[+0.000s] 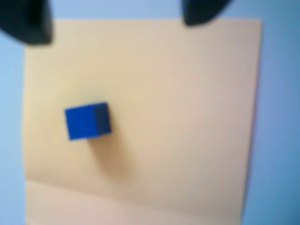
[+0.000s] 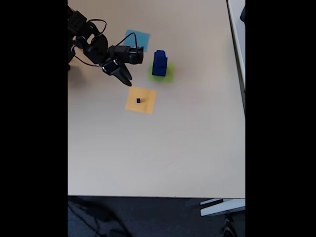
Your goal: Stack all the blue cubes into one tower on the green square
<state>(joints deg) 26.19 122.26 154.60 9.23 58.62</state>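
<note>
A pale beige table (image 2: 163,148) fills the fixed view, with dark floor beyond its near edge. An orange-yellow square (image 2: 141,100) lies on the table as the landmark. A tiny blue cube (image 2: 138,100) sits on it, left of its centre. The gripper (image 2: 125,78) hovers just up and left of that square, fingers (image 1: 28,21) spread apart and empty. Further up and right, the tower (image 2: 159,63) stands on the green square (image 2: 168,76). A light-blue square (image 2: 138,38) lies beyond. No writing is readable.

Open surface (image 2: 163,148) all around the tiny cube (image 2: 138,100) on the orange-yellow square (image 2: 145,104); tower (image 2: 159,63) well apart.
</note>
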